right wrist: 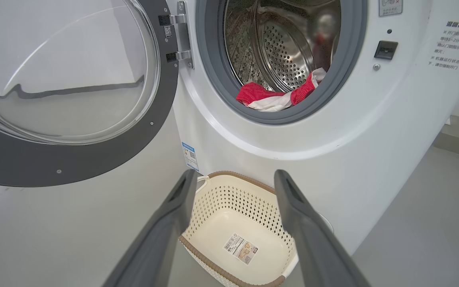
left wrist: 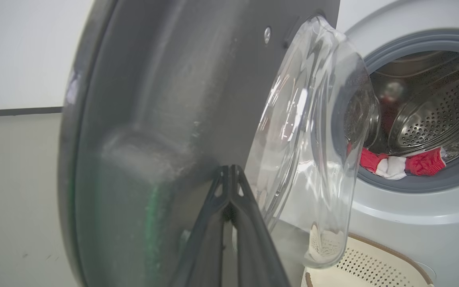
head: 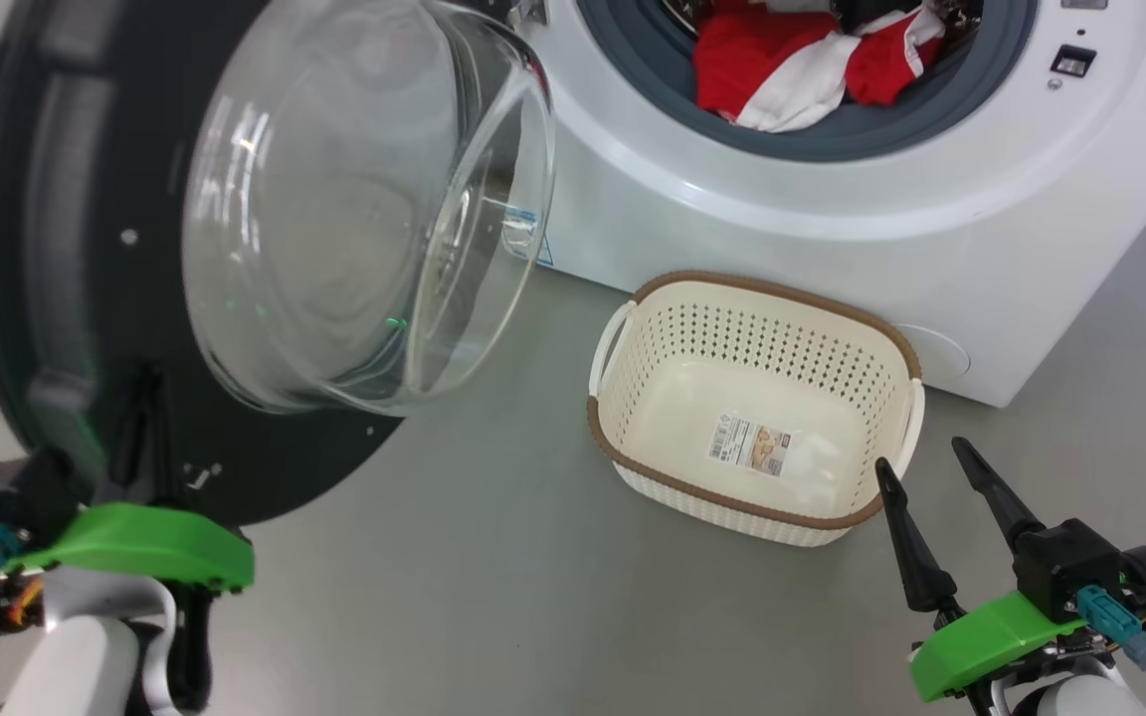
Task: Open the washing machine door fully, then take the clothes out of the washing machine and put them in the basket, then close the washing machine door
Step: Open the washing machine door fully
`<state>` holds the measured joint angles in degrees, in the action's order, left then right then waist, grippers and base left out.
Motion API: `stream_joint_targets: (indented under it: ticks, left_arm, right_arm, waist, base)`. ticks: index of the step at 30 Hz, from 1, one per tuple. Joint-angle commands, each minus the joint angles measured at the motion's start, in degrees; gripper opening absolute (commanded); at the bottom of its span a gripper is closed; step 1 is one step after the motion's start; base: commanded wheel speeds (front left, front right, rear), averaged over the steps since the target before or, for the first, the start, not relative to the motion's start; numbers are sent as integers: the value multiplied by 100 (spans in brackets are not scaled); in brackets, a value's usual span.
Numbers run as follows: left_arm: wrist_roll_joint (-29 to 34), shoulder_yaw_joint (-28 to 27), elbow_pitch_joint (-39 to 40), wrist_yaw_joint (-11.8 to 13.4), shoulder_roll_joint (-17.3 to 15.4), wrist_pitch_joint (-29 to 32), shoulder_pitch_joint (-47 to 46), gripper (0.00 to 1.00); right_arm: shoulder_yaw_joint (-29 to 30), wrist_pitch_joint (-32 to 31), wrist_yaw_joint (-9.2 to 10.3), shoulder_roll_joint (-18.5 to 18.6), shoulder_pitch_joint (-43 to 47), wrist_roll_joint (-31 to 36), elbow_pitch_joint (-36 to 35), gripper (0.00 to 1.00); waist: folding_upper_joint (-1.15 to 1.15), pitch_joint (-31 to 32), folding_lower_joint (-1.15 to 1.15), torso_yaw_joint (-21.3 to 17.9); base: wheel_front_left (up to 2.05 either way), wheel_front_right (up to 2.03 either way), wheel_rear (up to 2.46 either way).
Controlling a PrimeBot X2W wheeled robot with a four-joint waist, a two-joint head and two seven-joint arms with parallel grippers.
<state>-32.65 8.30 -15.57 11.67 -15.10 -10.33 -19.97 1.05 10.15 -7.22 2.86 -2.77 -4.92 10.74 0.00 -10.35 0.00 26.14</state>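
Smooth grey floor [head: 493,597] carries the white washing machine [head: 832,249] in the upper right of the frame, with the cream basket [head: 762,338] just beside it, at centre.

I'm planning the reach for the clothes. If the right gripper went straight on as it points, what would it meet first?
Probably the washing machine front, below the door opening: the open right gripper points nearly level, above the basket. Depth is unclear.
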Motion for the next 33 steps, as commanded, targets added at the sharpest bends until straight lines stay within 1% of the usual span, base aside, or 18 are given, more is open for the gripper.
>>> stream_joint_targets:
  ticks: [1, 4, 11, 19, 25, 31, 32, 33]
  left_arm:
    - [-59, -394, -9, 117, -314, -80, -319, 0]
    - [-205, -585, -250, 132, -306, -146, -534, 0]
    - [-396, -859, -1000, -71, -449, -291, -1051, 0]
    - [-482, -1139, -1626, -260, -442, -433, -1288, 0]
    - [-398, -1282, -1678, -354, -395, -461, -1222, 0]
    - [-148, -1378, -1258, -410, -275, -465, -987, 0]
    - [-95, -1387, -1176, -402, -271, -465, -937, 10]
    - [-45, -1389, -1096, -387, -267, -465, -883, 31]
  right_arm:
    - [-116, -24, -26, 2, -184, 84, -191, 100]
    - [-90, -89, -26, 2, -212, 154, -286, 100]
    - [-96, -218, -26, 42, -297, 228, -490, 100]
    - [-117, -277, -26, 65, -342, 240, -561, 100]
    - [-115, -249, -26, 49, -336, 222, -524, 100]
    - [-90, -164, -26, 29, -348, 193, -424, 100]
    - [-84, -146, -26, 25, -351, 179, -403, 100]
    - [-70, -124, -26, 21, -354, 140, -378, 100]
  waist:
    - [0, -126, 0, 3]
    - [0, -253, 0, 7]
    - [0, -473, 0, -34]
    - [0, -518, 0, -140]
    - [0, -464, 0, -190]
    - [0, -357, 0, -249]
    - [0, -336, 0, -266]
    - [0, -310, 0, -288]
  base:
    - [0, 0, 0]
    - [0, 0, 0]
    - [0, 0, 0]
    - [0, 0, 0]
    - [0, 0, 0]
    - [0, 0, 0]
    - [0, 0, 0]
    - [0, 0, 0]
